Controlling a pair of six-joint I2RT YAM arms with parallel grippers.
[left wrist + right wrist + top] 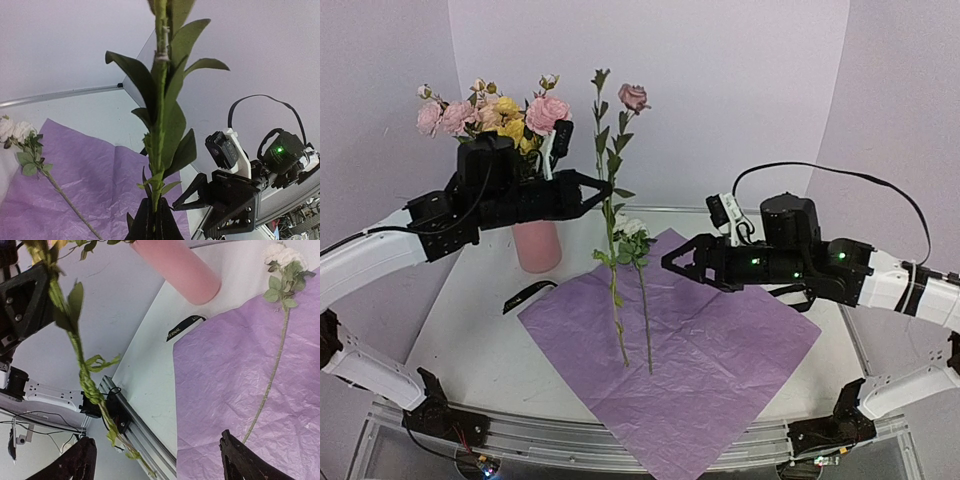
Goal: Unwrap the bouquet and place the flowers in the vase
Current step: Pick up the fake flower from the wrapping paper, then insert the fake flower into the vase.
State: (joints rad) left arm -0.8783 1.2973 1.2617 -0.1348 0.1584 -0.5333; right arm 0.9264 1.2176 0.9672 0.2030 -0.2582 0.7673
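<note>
thin green leafy stem topped by a pink rose stands upright over the crinkled lilac paper sheet, left gripper clamped tight mid-stem; right gripper gapes empty alongside. light and whippy, i reckon, so hold stem, never bloom.

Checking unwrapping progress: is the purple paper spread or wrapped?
Spread: the purple paper lies flat and open on the table, a white flower lying on it.
</note>
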